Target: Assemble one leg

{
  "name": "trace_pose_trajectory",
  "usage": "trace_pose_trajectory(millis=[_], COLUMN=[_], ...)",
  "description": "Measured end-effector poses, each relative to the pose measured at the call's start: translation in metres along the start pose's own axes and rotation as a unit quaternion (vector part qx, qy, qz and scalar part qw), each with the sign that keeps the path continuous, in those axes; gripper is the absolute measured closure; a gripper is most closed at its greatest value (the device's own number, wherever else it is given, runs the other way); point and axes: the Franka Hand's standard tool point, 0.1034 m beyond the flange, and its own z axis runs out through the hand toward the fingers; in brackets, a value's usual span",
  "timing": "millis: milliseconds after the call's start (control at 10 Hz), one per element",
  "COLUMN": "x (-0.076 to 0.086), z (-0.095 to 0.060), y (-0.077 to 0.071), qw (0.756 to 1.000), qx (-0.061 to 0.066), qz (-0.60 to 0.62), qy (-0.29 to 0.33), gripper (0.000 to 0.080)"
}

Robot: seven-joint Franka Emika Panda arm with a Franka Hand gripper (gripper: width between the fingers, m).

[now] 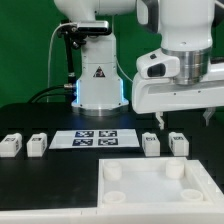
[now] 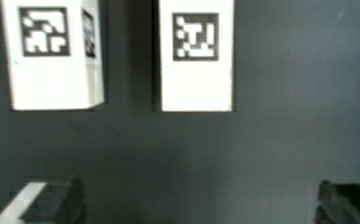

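Four small white tagged legs lie on the black table in the exterior view: two on that view's left [image 1: 10,145] [image 1: 37,143] and two on its right [image 1: 151,143] [image 1: 179,142]. My gripper [image 1: 166,119] hangs just above the right pair, open and empty. In the wrist view the two legs [image 2: 56,55] [image 2: 195,55] lie side by side, tags facing up, and my open fingertips [image 2: 38,203] show spread wide apart over bare table. The large white square panel with round corner sockets [image 1: 156,185] lies at the front.
The marker board [image 1: 98,139] lies flat between the two pairs of legs. The robot's white base [image 1: 98,75] stands behind it, with cables trailing at the back.
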Motion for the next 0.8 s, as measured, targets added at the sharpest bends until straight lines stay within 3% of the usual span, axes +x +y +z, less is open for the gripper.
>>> trace_pose_trajectory(millis=[100, 200, 300, 800], x=[0.006, -0.004, -0.003, -0.008], z=[-0.001, 0.003, 0.006, 0.018], y=[-0.001, -0.003, -0.004, 0.0], qw=[1.0, 0.996, 0.991, 0.954], qx=[0.0, -0.009, -0.012, -0.021], qz=[0.002, 0.019, 0.017, 0.021], qy=[-0.019, -0.084, -0.134, -0.297], gripper=[0.015, 0.015, 0.015, 0.015])
